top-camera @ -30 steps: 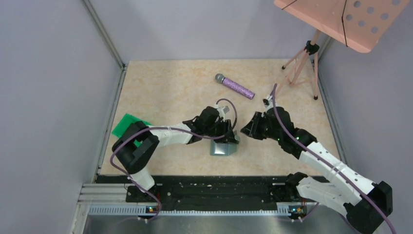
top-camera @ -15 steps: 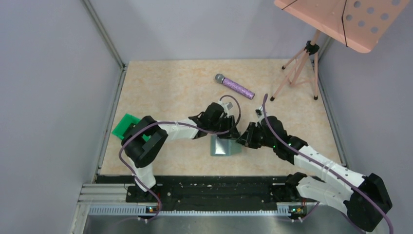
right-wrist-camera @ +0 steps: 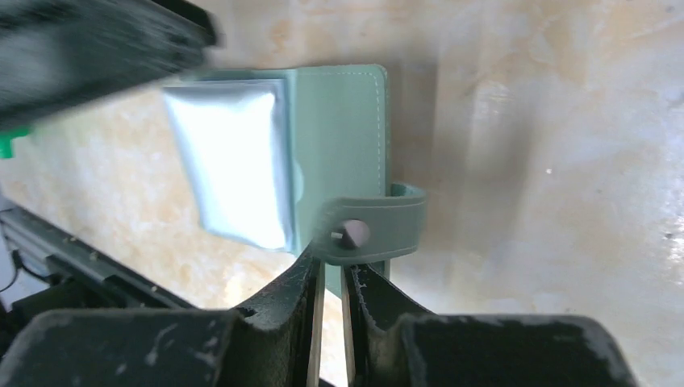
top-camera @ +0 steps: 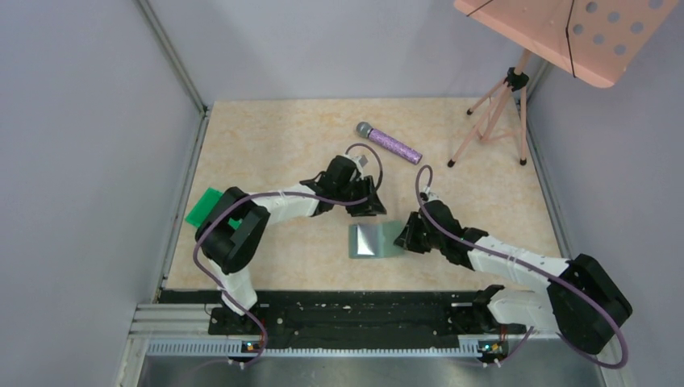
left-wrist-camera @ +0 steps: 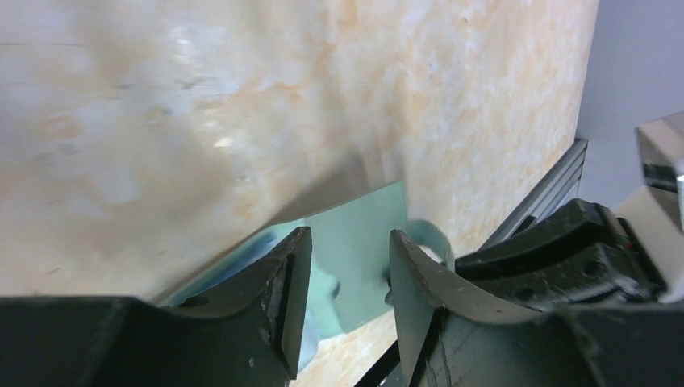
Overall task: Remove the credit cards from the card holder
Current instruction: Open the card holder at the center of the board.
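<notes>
Card holder is lying flat on the table, down toward the 6 o'clock side and pretty much between my two arms. It's showing a grey-green face with a shiny pale panel on it.

My right gripper is sitting at the holder's 3 o'clock edge. The fingers are squeezed nearly together, with only a sliver of a gap, and the tips are right up against the little strap, the one with the round snap on it. From the wrist cam it looks like I'm pinching that strap where it wraps over the edge.

My left gripper is hanging just off the holder's 12 o'clock edge. Its fingers are spread apart and nothing is sitting between them. The wrist view is a bit blurry, but I'm seeing the green holder through the gap.

Other stuff around: a purple microphone is lying well off at about 12 o'clock from the holder. A bright green open box is peeking out under my left arm at the table's 9 o'clock edge.
</notes>
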You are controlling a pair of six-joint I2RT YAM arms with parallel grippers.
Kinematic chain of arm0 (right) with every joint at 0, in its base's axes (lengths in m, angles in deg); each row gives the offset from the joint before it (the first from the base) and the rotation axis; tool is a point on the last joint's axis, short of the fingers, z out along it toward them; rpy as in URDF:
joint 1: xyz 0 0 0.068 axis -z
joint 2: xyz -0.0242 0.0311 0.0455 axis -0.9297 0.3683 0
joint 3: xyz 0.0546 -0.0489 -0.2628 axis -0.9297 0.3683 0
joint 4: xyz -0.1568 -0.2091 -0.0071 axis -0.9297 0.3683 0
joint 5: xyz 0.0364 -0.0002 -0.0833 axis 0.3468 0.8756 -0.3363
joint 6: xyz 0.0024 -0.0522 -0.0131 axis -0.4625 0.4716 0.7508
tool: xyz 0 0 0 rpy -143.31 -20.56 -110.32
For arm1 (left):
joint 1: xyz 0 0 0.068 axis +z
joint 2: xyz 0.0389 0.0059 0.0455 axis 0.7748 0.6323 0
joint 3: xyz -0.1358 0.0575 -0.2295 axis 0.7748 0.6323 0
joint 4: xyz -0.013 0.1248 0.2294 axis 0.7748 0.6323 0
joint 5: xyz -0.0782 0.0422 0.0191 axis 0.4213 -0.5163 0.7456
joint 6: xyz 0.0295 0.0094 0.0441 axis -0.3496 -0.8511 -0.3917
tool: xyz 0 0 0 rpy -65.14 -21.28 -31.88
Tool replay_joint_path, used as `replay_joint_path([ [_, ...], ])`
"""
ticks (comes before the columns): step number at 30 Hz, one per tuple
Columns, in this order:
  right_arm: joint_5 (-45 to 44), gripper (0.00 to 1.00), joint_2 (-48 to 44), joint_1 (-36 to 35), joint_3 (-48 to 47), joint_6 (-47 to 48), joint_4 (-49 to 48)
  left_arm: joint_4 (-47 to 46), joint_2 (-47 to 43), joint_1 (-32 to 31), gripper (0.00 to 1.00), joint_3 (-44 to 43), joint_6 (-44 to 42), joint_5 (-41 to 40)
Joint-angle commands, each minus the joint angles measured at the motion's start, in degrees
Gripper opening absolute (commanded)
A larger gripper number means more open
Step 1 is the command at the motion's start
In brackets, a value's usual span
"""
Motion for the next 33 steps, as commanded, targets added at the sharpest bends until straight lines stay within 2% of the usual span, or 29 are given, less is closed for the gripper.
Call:
replay_joint_path([
  [1,-4.65,0.13,2.76,-0.54,-0.32,0.18,-0.40,5.42,-7.25,4.39,0.47,-0.90,-1.76,-1.39],
  [7,-6.58,0.13,3.53,-0.56,1.15,0.45,0.30,12.57,-16.47,7.06,0.49,6.01,-3.65,-5.71],
  [12,-6.63,0.13,4.38,-0.55,1.69,0.12,0.17,9.28,-20.90,7.01,0.47,16.05,-1.13,-3.79],
  [16,-6.43,0.13,4.38,-0.46,2.00,0.29,0.27,5.26,-21.63,6.93,0.43,20.12,-0.26,-1.59],
  [22,-6.64,0.13,2.81,-0.53,1.11,0.82,1.65,5.41,-19.14,6.34,0.38,17.85,-1.73,-1.46],
  [29,-7.35,0.13,-0.01,-0.56,1.80,0.70,2.95,5.20,-13.98,4.76,0.27,14.53,-2.65,-1.14],
  [33,-7.30,0.13,-0.64,-0.57,2.46,0.58,2.86,4.27,-12.27,3.75,0.26,13.11,-2.50,-0.90],
])
